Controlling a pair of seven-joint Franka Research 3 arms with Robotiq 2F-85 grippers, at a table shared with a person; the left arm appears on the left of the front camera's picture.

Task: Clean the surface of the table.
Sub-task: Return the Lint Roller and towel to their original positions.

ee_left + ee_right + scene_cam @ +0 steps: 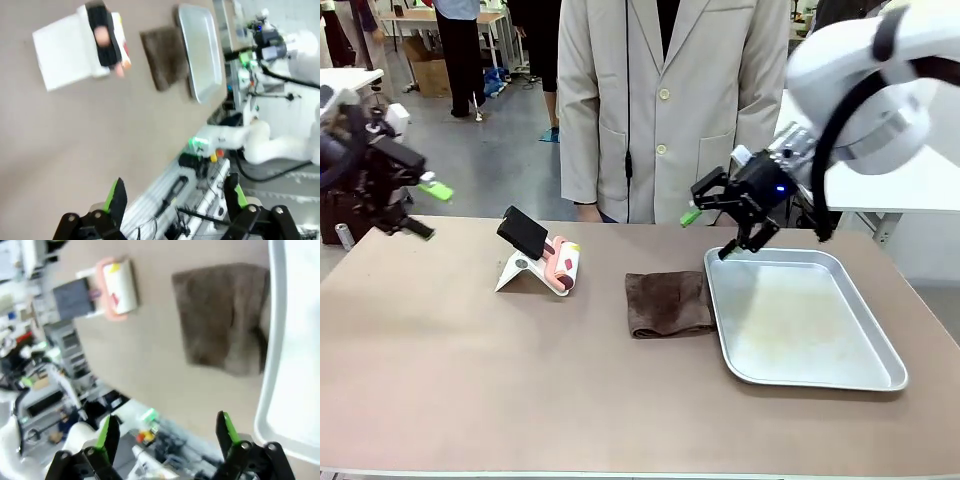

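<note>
Front view: the wide, matte brownish-taupe counter (450, 380) spans the picture. Near its middle lies a dark brown folded cloth (668, 303), its right edge touching the shiny rectangular metal tray (820, 380). Left of it sits a white stand holding a black phone and a pink-and-white lint roller (540, 258). The right gripper (728, 222) hangs with jaws spread and empty above the tray's far left corner, just up and right of the cloth. The left gripper (420, 208) hovers, jaws likewise apart, off the counter's far left edge. I judge the right arm nearer.

Left wrist view: the left gripper (175, 197) gapes empty; the cloth (164, 57) lies well ahead.

Right wrist view: the right gripper (165, 432) stands wide, and the cloth (222, 315) lies ahead between the jaw lines, its longer side along the tray (295, 340) rim.
</note>
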